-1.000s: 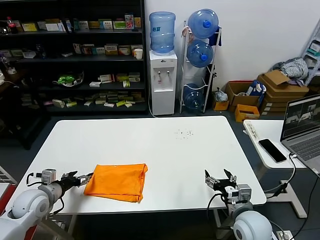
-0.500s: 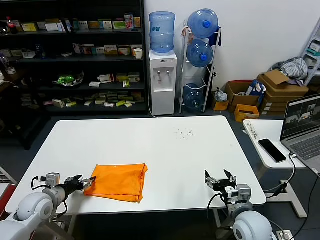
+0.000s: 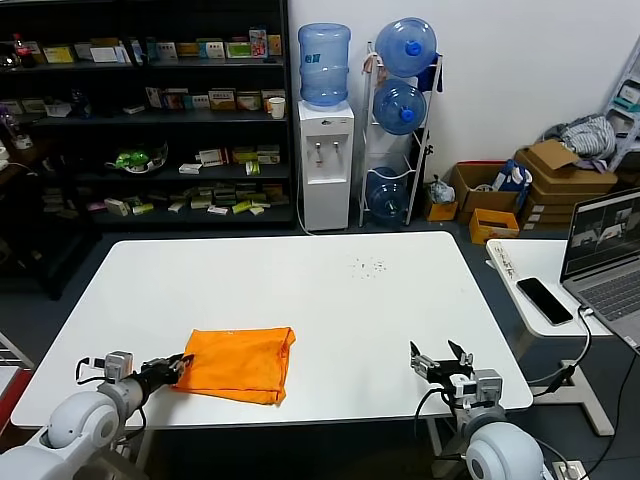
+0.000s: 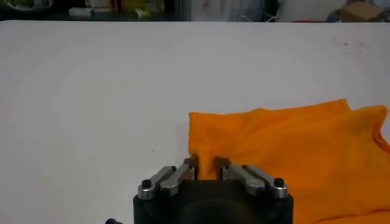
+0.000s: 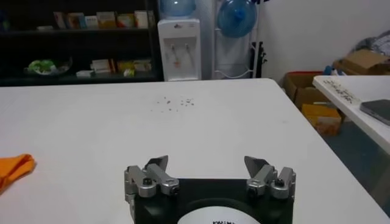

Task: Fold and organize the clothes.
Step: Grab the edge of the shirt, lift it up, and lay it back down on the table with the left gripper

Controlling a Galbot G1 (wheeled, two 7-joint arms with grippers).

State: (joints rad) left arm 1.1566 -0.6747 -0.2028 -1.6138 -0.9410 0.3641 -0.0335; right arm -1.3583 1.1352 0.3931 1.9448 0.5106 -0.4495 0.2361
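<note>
White and wide, the bench (image 3: 330, 300) fills my forward view, with dark shelves (image 3: 150, 110) of small boxes behind it. Beside the shelves stands a water dispenser (image 3: 326, 160) carrying one blue bottle (image 3: 325, 65), and next to it a rack (image 3: 400, 120) holds three more blue bottles stacked one above another. On the floor to the right I see open cardboard boxes (image 3: 480, 195), their contents too small to make out.

On the bench's near left part lies the folded orange T-shirt (image 3: 238, 363), flat, plain side up. My left end effector (image 3: 172, 368) sits at the shirt's left edge; from the left wrist camera its fingers (image 4: 189, 165) are drawn narrow, still closing on the orange cloth partway along that edge (image 4: 204, 159).

My right end effector (image 3: 441, 362) rests low at the bench's near right edge, well apart from the shirt, fingers spread wide with nothing between them.

A side table on the right carries a laptop (image 3: 605, 250) and a phone (image 3: 545, 300).
</note>
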